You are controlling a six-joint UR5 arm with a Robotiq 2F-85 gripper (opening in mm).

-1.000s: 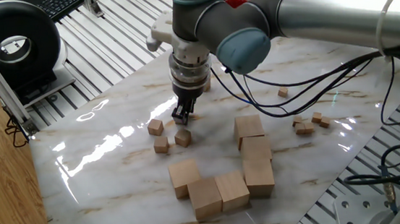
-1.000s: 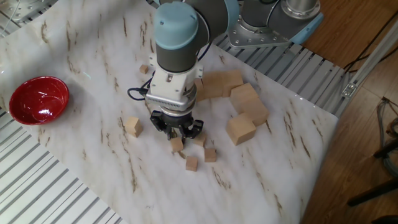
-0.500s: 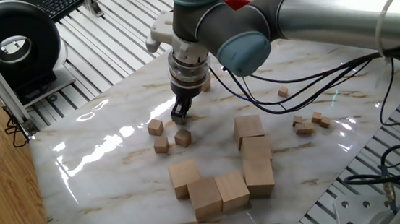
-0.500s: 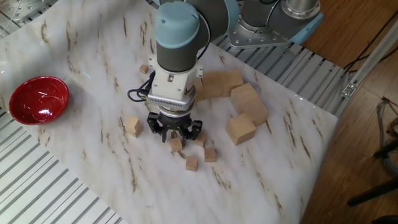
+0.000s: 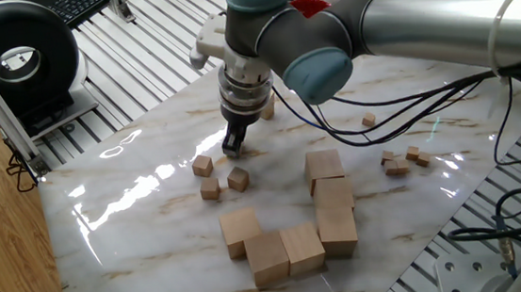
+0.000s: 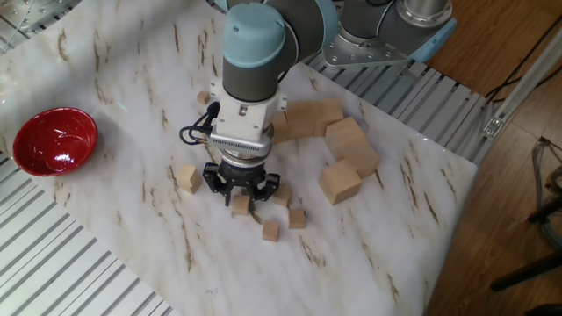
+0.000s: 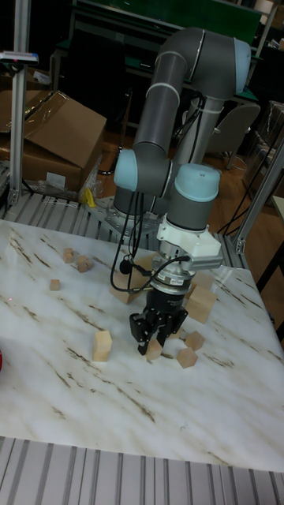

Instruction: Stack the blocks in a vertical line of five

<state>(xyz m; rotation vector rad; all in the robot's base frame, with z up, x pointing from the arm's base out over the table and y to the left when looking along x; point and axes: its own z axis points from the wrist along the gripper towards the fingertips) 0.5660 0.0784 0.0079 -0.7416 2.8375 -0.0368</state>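
Low over the marble now, gripper [image 6: 240,198] hovers at one small pale-wood block [image 6: 241,205]

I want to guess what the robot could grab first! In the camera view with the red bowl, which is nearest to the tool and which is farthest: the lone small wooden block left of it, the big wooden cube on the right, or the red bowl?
1. Lone small light-wood block, just left of the tool.
2. Large light-wood cube, to the right.
3. Red bowl, far left.

The pincer [image 6: 240,195] is covering most of one small block [image 6: 241,206], so the block is hard to see. The arm is hiding some large cubes [image 7: 202,302] in the tall fixed view. The red bowl [image 7: 1,361] is getting cut off at that picture's left edge.
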